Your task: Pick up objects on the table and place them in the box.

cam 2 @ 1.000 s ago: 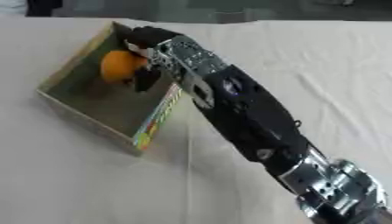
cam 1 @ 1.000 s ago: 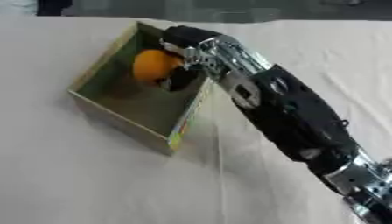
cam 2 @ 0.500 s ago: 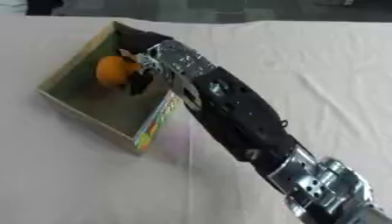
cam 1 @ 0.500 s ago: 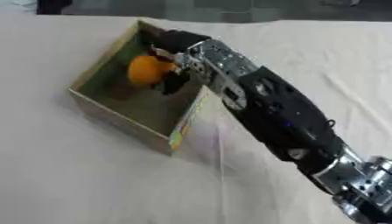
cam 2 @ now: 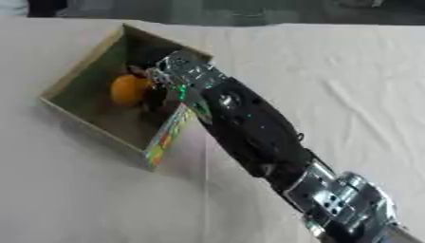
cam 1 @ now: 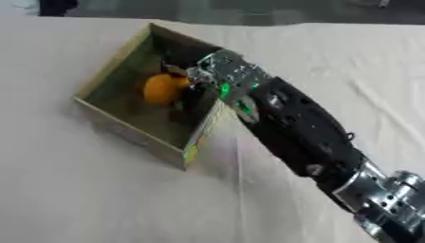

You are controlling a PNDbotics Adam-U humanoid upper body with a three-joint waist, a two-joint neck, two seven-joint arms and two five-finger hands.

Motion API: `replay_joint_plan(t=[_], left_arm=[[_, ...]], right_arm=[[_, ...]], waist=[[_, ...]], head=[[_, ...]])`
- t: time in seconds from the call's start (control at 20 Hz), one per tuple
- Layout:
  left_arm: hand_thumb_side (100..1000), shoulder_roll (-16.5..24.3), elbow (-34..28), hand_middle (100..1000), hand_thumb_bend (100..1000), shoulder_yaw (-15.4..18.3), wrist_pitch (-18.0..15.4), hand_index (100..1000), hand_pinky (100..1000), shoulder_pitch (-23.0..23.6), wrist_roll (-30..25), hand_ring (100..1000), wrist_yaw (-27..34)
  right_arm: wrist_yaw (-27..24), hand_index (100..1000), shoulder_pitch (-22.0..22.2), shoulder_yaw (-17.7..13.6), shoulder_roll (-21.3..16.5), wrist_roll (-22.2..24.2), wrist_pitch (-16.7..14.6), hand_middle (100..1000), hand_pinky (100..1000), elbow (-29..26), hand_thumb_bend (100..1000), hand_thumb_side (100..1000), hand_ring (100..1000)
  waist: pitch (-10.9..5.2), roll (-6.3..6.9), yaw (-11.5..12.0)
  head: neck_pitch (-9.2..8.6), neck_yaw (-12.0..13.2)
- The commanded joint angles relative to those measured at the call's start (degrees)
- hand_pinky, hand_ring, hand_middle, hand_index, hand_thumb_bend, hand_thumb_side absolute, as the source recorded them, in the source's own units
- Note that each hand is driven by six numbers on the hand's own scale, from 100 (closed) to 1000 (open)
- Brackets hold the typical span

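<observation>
Orange object (cam 1: 162,88) sits inside your box (cam 1: 116,71) near the surface's far left corner, your right hand (cam 1: 195,85) reaching in beside it; its fingers are partly in view. Right eye view: no other objects show on the cloth-covered surface (cam 2: 332,71), so little seems left.

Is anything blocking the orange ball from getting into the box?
Nothing visible does. The orange ball is already inside the box, down between its walls, and the right hand reaches over the near wall and is right against the ball. The pictures do not show whether the fingers are curled round it.
</observation>
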Motion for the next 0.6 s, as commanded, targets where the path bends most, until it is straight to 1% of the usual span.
replay_joint_plan(t=[0.05, 0.15, 0.2, 0.4, 0.6], left_arm=[[943, 0.68, -0.93, 685, 100, 0.29, 0.01, 853, 779, -0.73, 0.15, 628, 0.07], [941, 0.68, -0.93, 685, 100, 0.39, 0.1, 853, 779, -0.72, 0.62, 628, 0.13], [940, 0.68, -0.93, 685, 100, 0.42, 0.16, 853, 779, -0.72, 0.91, 628, 0.19], [939, 0.75, -0.93, 684, 100, 0.34, 0.23, 852, 779, -0.68, 1.38, 628, 0.31], [938, 0.68, -0.93, 684, 100, 0.31, 0.3, 852, 779, -0.66, 1.33, 627, 0.34]], right_arm=[[0.26, 925, -2.03, -1.32, -0.45, 0.17, 0.05, 857, 863, -3.57, 100, 415, 944], [0.17, 927, -2.21, -1.76, -0.79, -0.85, 0.93, 857, 863, -5.4, 100, 450, 943], [0.1, 922, -2.29, -1.95, -0.95, -1.35, 1.39, 850, 862, -6.24, 100, 452, 939], [-0.63, 913, -2.55, -2.57, -1.83, -2.41, 3.03, 846, 861, -9.11, 100, 438, 938], [-0.66, 900, -2.5, -2.41, -2.39, -1.7, 3.35, 843, 861, -9.71, 100, 423, 938]], waist=[[-1.16, 0.33, 0.1], [-1.22, 0.36, 0.07], [-1.26, 0.37, 0.04], [-1.41, 0.38, -0.15], [-1.47, 0.41, -0.23]], head=[[-0.44, 0.04], [-0.47, 0.1], [-0.48, 0.12], [-0.5, 0.3], [-0.56, 0.43]])
